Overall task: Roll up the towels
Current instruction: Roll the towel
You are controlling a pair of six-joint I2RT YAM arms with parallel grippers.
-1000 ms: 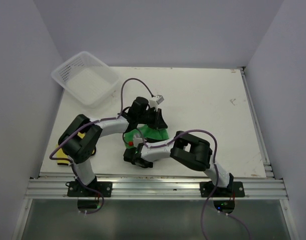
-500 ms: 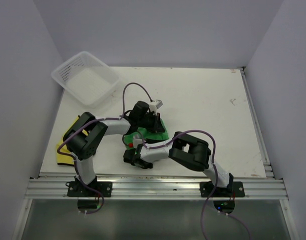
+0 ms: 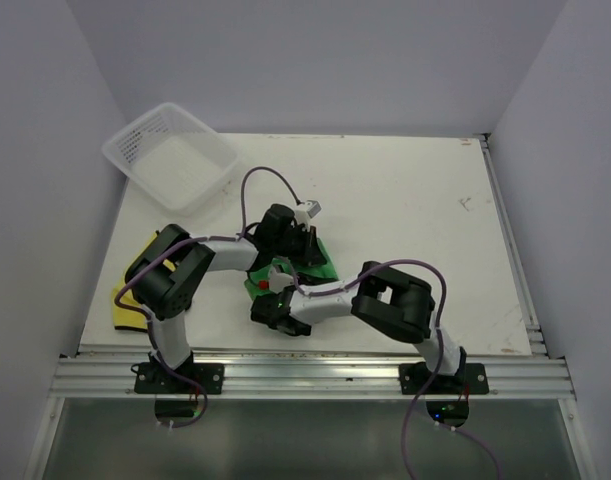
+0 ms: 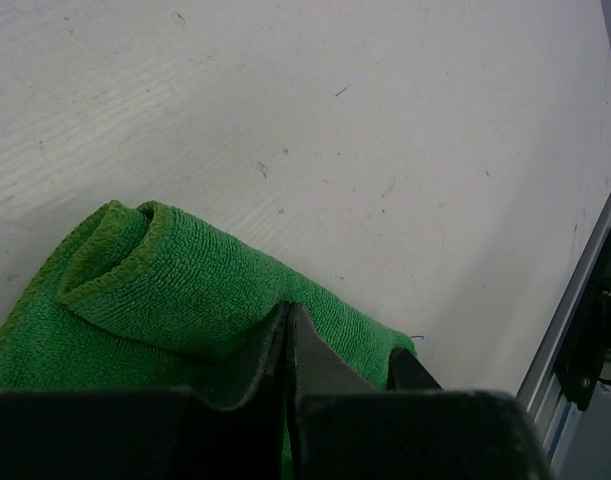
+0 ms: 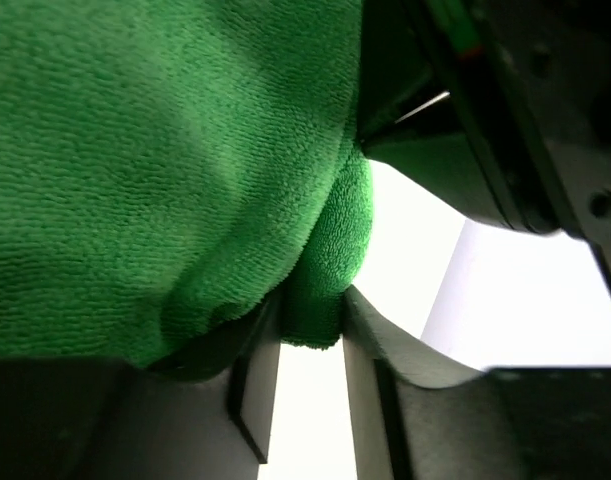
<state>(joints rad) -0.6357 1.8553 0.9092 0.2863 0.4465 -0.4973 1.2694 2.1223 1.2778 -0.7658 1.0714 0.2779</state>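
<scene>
green towel (image 3: 317,268): bunched and partly rolled on the worktop (image 3: 415,220), a little toward 7 o'clock from its middle, between the two tools. The left wrist view shows one corner curled over into a loose tube (image 4: 165,290).
yellow towel (image 3: 125,300): lying at the worktop's 8 o'clock edge beside the left arm, partly hidden by it, not rolled as far as can be seen.
left tool (image 4: 287,310): on the green towel's 1 o'clock side, jaws closed tight, tips sunk into the pile and apparently nipping a thin fold.
right tool (image 5: 310,350): on the towel's 4 o'clock side, jaws part-way apart and straddling a hanging fold of green cloth (image 5: 135,170). The fold does not look squeezed.
basket (image 3: 135,127): white mesh, at the 10 o'clock corner, well apart from both towels.
handling: light, limp terry cloth, likely to sag, stretch and unroll as soon as it is let go. The looped pile should give good friction, so slipping is unlikely.
where to hold: probably the hemmed edge or a corner, pinched through both layers, with the other tool pinning the roll.
</scene>
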